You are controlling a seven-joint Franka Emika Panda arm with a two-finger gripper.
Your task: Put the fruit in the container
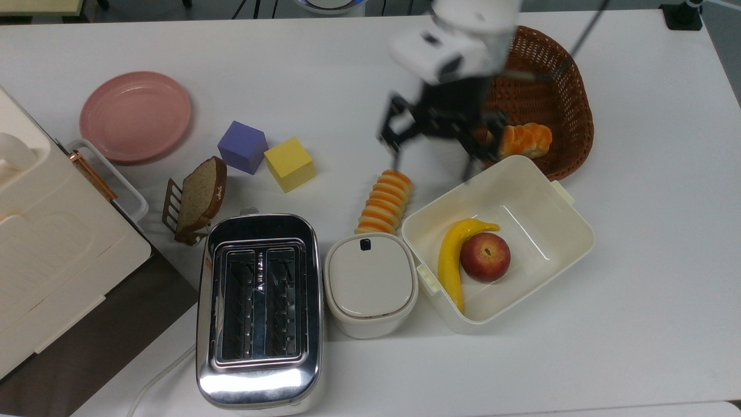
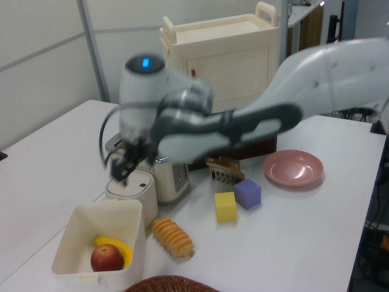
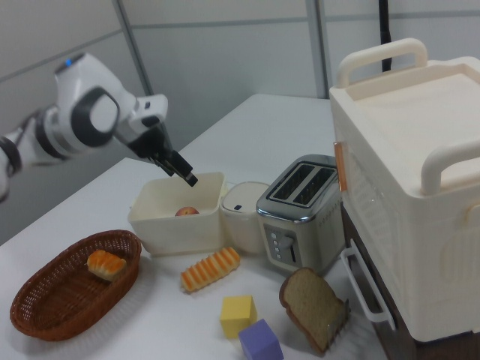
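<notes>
Long curved yellow banana (image 1: pixel 450 260) lies in cream-white square plastic tub (image 1: pixel 570 255) below empty, spread claw (image 1: pixel 435 147); risk: claw clipping tub's rim.

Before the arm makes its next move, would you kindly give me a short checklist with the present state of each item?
1. Banana lies inside the cream tub: ok.
2. Banana rests beside the apple, not on the rim: ok.
3. Gripper is open and holds nothing: ok.
4. Gripper is above the tub's rim, clear of the fruit: ok.
5. Tub stands flat on the table, next to the lidded box: ok.
6. Whether banana and apple touch: cannot tell.
</notes>
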